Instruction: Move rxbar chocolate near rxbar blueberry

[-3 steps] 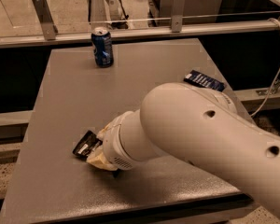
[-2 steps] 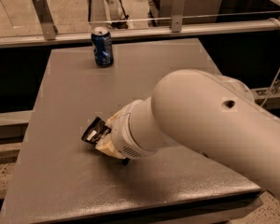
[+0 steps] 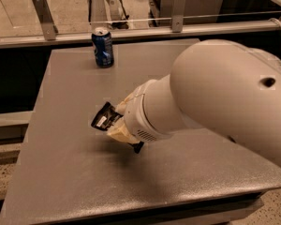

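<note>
The rxbar chocolate (image 3: 103, 119), a black wrapper with white text, sticks out to the left from the end of my arm. My gripper (image 3: 116, 122) is shut on it and holds it a little above the grey table (image 3: 70, 177), left of the table's middle. A shadow lies on the table under it. The large white arm covers the right part of the table. The rxbar blueberry is hidden behind the arm.
A blue soda can (image 3: 103, 46) stands upright at the far left of the table. A metal rail with posts (image 3: 43, 16) runs behind the table's back edge. The table's left and front edges drop to the floor.
My gripper has lifted the black bar and carried it up and to the right. The arm has swung over the right side and now covers the dark blue bar that showed there.
</note>
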Action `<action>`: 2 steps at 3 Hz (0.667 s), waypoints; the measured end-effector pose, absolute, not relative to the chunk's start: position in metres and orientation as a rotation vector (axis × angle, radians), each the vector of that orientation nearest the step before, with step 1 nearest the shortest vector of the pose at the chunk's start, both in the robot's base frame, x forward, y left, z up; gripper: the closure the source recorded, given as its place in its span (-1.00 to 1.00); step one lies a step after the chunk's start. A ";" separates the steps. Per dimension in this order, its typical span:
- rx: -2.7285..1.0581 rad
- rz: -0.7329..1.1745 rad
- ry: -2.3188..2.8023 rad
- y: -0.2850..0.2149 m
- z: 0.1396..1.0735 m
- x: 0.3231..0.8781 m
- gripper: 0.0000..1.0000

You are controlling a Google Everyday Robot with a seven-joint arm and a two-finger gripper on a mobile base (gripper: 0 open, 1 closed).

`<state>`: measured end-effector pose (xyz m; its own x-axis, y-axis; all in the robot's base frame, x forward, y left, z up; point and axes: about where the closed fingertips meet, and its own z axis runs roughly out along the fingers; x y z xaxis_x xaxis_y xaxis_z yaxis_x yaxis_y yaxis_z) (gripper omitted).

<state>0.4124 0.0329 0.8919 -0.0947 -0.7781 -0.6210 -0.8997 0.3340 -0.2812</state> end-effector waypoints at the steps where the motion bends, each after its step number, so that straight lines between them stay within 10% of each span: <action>1: -1.479 0.195 1.895 0.027 0.892 0.419 1.00; 2: -1.504 0.141 1.880 0.003 0.884 0.441 1.00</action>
<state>0.4413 0.0030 0.8844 -0.0661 -0.8095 -0.5834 -0.8873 0.3151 -0.3367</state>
